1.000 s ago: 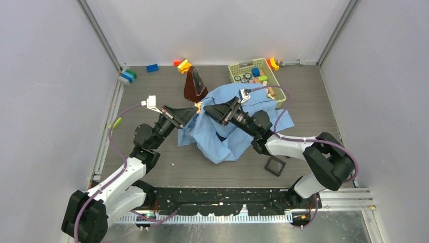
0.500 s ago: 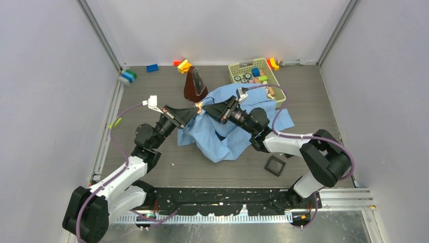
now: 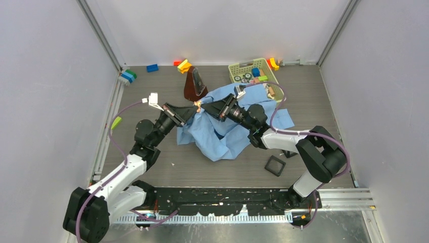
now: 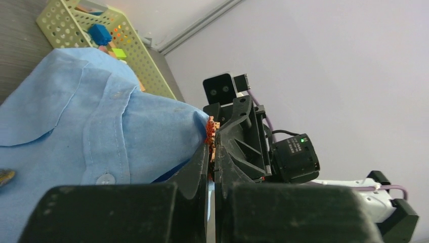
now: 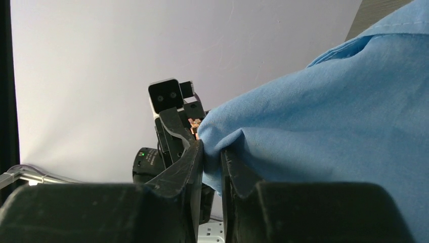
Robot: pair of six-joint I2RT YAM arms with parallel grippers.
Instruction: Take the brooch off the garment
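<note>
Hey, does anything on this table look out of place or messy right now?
Yes. Several pieces lie loose outside the green basket, along the far edge: a blue block, an orange-yellow block and a blue-green stack. The garment sits in a crumpled heap, not spread flat.

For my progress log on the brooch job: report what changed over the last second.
The right gripper slid left toward the brooch, and its fingers closed onto a fold of the garment beside it. The left gripper stayed shut on the brooch, barely shifting. The garment and the basket behind it kept their places.
</note>
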